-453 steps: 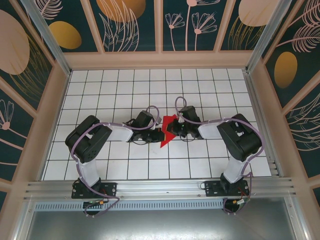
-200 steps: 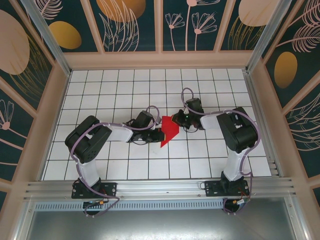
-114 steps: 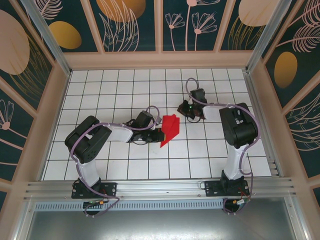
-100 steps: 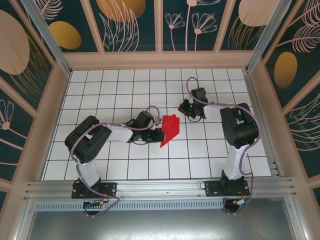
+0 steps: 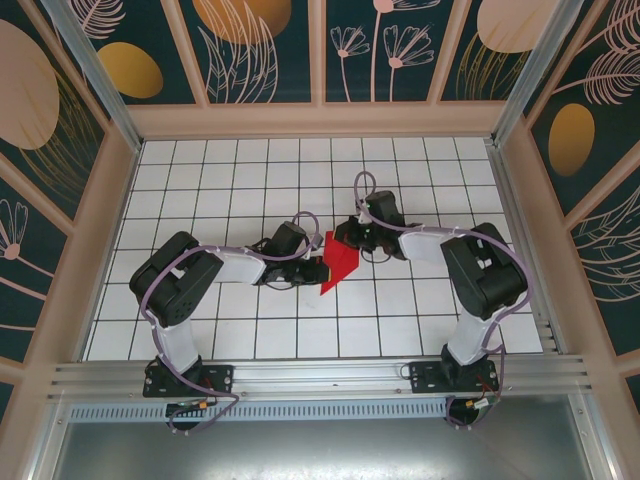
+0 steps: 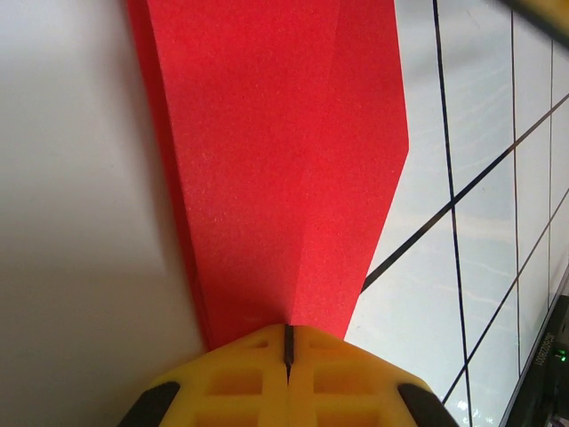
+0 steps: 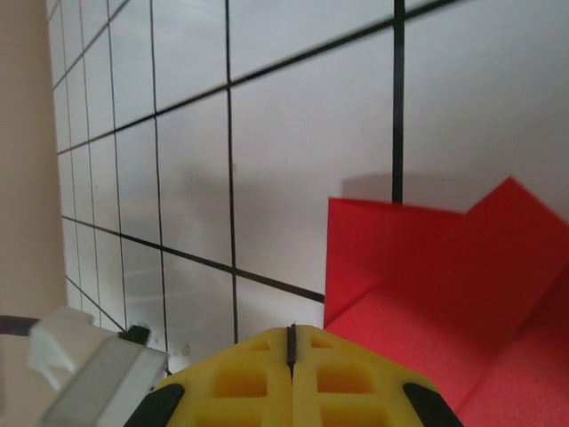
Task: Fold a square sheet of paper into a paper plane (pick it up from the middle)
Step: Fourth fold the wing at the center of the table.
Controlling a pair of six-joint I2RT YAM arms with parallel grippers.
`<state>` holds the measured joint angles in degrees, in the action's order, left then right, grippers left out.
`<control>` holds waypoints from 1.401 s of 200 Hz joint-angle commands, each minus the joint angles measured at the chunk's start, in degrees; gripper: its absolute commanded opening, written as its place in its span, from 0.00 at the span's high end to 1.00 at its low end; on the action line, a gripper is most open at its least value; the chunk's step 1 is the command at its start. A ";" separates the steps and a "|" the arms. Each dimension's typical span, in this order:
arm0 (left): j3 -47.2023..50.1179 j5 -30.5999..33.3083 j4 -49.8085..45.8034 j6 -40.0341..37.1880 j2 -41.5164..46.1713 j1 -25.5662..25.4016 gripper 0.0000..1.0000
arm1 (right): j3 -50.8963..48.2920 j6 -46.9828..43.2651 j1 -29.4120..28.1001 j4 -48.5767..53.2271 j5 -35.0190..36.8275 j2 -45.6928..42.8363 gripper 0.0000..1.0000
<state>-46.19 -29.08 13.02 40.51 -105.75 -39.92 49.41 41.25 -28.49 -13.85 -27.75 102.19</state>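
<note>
The square sheet of paper (image 5: 342,262) is a folded, layered red shape near the table's centre, its far flap lifted a little. My left gripper (image 5: 320,268) is shut, with its tip on the paper's left end. In the left wrist view the red paper (image 6: 276,160) stretches away from the shut yellow jaws (image 6: 287,331), a crease running from the slit; nothing red sits in the slit. My right gripper (image 5: 347,236) is shut at the paper's far edge. In the right wrist view its jaws (image 7: 290,331) hover over white tile just left of the raised red flap (image 7: 444,276).
The white gridded table (image 5: 250,180) is boxed in by patterned walls (image 5: 90,200) on three sides, with an aluminium rail (image 5: 320,375) along the near edge. Both arms reach in toward the centre. A black arm part (image 6: 544,374) shows beside the paper.
The right gripper drew back toward the far right, then returned to the paper's far edge. The paper's flap rose slightly when it left. The left gripper stayed put.
</note>
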 commanded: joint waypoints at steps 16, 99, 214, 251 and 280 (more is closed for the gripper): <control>2.41 7.51 -15.38 -2.02 -2.83 0.40 1.00 | -2.79 1.19 1.19 -2.58 0.48 3.81 1.00; -0.51 6.56 -18.79 -1.90 6.31 0.45 1.00 | -6.07 -0.05 1.98 -0.72 3.29 6.61 1.00; -11.24 -4.34 -4.74 10.62 -1.69 1.13 0.92 | -6.52 0.31 1.33 -0.66 4.32 7.76 1.00; -5.76 -5.54 -4.00 10.27 -3.70 1.04 0.90 | -7.00 0.05 1.33 -0.25 4.75 7.63 1.00; -3.64 -2.05 -9.61 6.71 -3.22 1.06 0.90 | -7.13 -0.45 1.33 0.47 5.48 7.54 1.00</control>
<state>-51.83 -32.91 7.94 49.76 -108.86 -38.98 44.88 42.11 -27.07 -19.73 -28.62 106.30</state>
